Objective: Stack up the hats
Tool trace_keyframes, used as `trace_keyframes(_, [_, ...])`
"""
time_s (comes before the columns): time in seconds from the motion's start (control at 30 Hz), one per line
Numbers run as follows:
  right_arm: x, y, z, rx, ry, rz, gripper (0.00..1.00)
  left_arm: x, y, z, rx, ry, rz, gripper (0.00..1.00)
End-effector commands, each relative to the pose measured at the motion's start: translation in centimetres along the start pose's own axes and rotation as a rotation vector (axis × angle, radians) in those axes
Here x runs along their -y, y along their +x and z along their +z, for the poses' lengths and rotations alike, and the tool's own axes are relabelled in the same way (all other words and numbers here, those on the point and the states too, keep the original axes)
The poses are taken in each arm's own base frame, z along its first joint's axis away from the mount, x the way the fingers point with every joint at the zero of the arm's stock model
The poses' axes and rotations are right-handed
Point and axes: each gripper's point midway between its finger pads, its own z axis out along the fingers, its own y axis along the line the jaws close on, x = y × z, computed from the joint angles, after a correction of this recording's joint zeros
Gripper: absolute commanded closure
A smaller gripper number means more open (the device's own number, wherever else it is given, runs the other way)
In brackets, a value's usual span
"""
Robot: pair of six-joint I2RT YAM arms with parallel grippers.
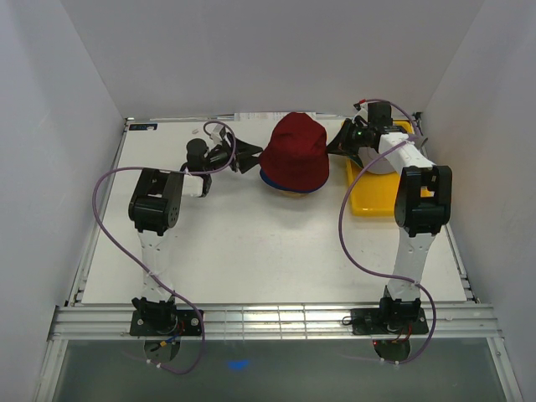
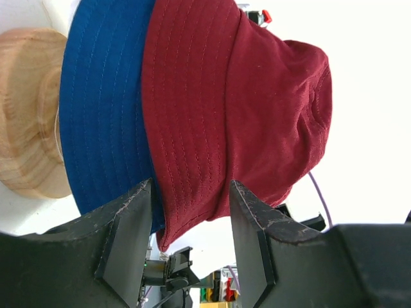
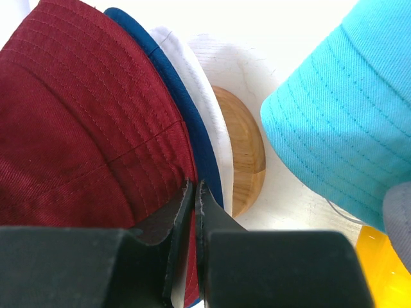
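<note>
Nearest the lens, the two arm bases (image 1: 167,318) are sitting bolted at the close edge of the white counter (image 1: 251,251), and both arms are reaching toward the far side. There the dark red hat (image 1: 293,151) is sitting crown up on top of a pile, roughly midway between the two tools.

The left tool (image 2: 186,224) is standing open at the pile's left side. Its two black fingers (image 2: 122,237) are straddling the edge of the red hat's brim, with clear space on either side, so nothing is being squeezed. In its wrist view the blue hat (image 2: 103,109) is lying directly under the red one, brim against brim, and the wooden stand (image 2: 29,115) is showing beneath them.

The right tool (image 3: 196,212) is closed – its fingers are pressing together with only a thin slit between them, right at the red brim on the pile's right side. Whether any cloth is caught in that slit cannot be told. From here the layers are showing in order: red, blue, then the pale grey hat (image 3: 192,70), then the stand.

The teal hat (image 3: 340,122) is lying apart from the pile, just beside it on the right – in the yellow tray (image 1: 368,201), which is sitting under the right arm.
</note>
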Motion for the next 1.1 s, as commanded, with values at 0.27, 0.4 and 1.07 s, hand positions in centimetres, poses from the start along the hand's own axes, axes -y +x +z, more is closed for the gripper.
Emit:
trace_keyframes(0.27, [-0.4,-1.1,-0.2,0.024,-0.005,-0.045,0.92,4.1,1.1,0.3,-0.015,0.064,0.048,0.43])
trace_keyframes(0.4, [-0.5,-1.1,-0.2,0.022,-0.008,-0.047,0.92,4.0,0.8,0.4,0.002,0.079,0.039,0.55])
trace_keyframes(1.07, [0.0,-0.3,-0.4,0.016,0.01,-0.051,0.92,-0.7,-0.6,1.6,0.101,-0.007,-0.098,1.0])
